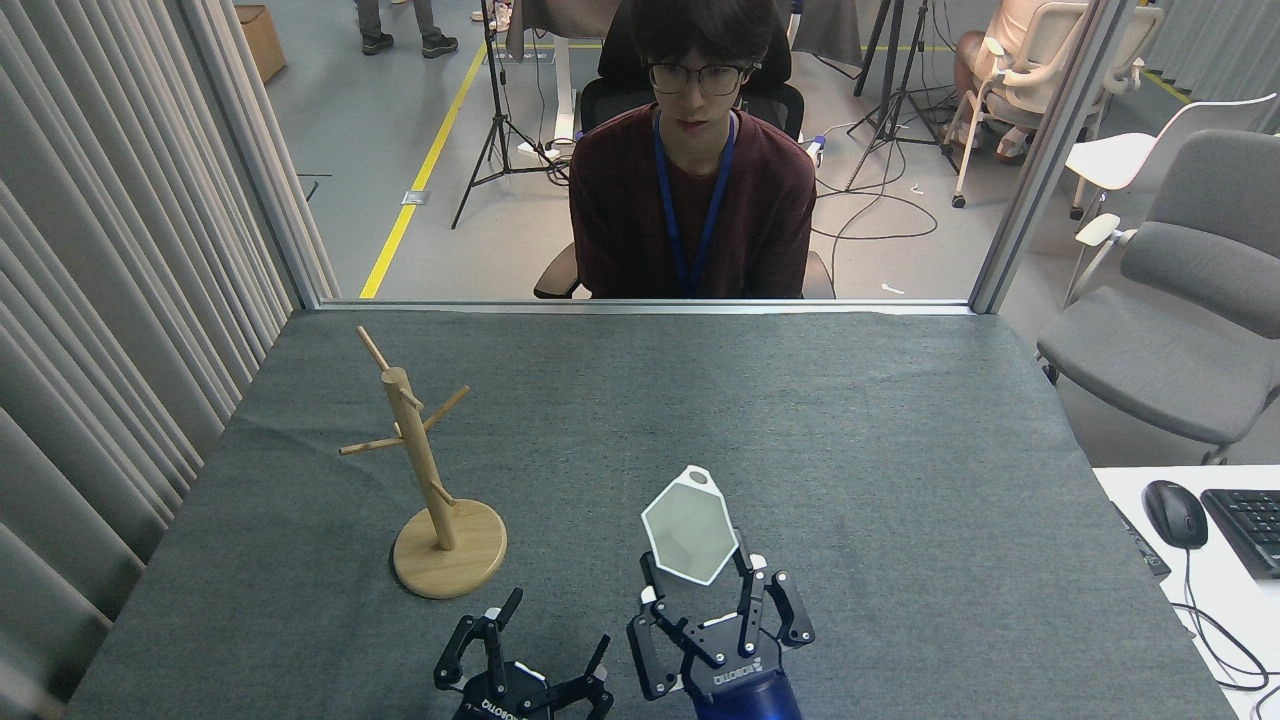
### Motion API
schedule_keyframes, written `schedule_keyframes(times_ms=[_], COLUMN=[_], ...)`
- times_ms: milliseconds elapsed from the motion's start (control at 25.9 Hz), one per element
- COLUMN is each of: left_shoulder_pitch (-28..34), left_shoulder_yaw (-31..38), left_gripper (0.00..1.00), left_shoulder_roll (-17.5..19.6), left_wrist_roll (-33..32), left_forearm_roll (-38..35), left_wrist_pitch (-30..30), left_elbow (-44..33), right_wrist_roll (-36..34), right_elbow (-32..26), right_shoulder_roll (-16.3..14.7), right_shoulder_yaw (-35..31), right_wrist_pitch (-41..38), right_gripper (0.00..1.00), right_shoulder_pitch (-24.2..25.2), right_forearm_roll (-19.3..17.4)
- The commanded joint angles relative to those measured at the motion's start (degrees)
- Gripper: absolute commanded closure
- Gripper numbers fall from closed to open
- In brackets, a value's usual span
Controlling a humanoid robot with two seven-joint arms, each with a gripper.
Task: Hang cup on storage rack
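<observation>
The white hexagonal cup (690, 525) is held above the grey table, its open mouth facing up at me and its small loop tab at the far rim. My right gripper (700, 580) is shut on the cup's lower sides, at the bottom centre of the head view. Just left of it, my left gripper (550, 635) stands open with nothing between its fingers. The light wooden storage rack (430, 470) stands upright on its round base to the left, a hand's width from the cup, with its thin pegs bare.
A person (695, 170) in a dark red top sits behind the table's far edge. Grey curtains (110, 300) line the left side. At the right stand a grey chair (1180, 330) and a white desk with a mouse (1175, 512) and keyboard.
</observation>
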Motion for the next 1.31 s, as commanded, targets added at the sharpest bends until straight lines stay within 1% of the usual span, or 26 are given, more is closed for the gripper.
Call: schedule_keyframes(times_ms=[0,348,735,890,1044,1083,1122,1160,1238,1276], left_shoulder_pitch=[-1.3,-1.0,-1.3,-1.5,-2.1,-2.1,-2.1,-2.1,-2.1,-2.1], left_shoulder_yaw=[-1.3,-3.4,-3.5,-3.5,-3.5,-3.5,-3.5,-3.5,-3.5,-3.5], left_gripper=[0.01,0.01,0.01,0.01,0.02,0.08,0.18,0.26,0.39,0.43], left_shoulder_roll=[-0.4,-0.3,-0.3,-0.5,-0.6,-0.6,-0.6,-0.6,-0.6,-0.6], left_wrist_roll=[0.0,0.1,0.1,0.2,0.3,0.3,0.4,0.4,0.4,0.4], left_forearm_roll=[-0.7,-0.7,-0.7,-0.7,-0.7,-0.7,-0.7,-0.7,-0.7,-0.7], left_wrist_pitch=[0.1,0.2,0.2,0.2,0.2,0.2,0.2,0.3,0.3,0.3], left_elbow=[0.2,-0.4,-0.5,-0.4,-0.3,-0.3,-0.4,-0.4,-0.3,-0.3], right_wrist_roll=[0.0,0.0,-0.2,-0.2,-0.3,-0.3,-0.3,-0.3,-0.3,-0.3], right_elbow=[0.7,1.8,2.4,3.2,3.3,3.3,3.4,3.4,3.4,3.4], right_shoulder_roll=[1.7,2.1,2.0,2.0,2.0,2.0,2.0,2.0,2.0,2.0], right_shoulder_yaw=[2.8,4.0,6.9,8.3,8.7,8.7,8.6,8.6,8.6,8.6], right_wrist_pitch=[0.1,0.7,0.7,0.7,0.7,0.7,0.7,0.7,0.7,0.7], right_gripper=[0.55,0.54,0.54,0.54,0.54,0.54,0.54,0.54,0.53,0.53], right_shoulder_pitch=[1.0,1.1,1.7,1.9,2.1,2.1,2.1,2.1,2.1,2.1], right_forearm_roll=[2.8,3.0,3.4,5.1,5.3,5.3,5.3,5.3,5.3,5.3])
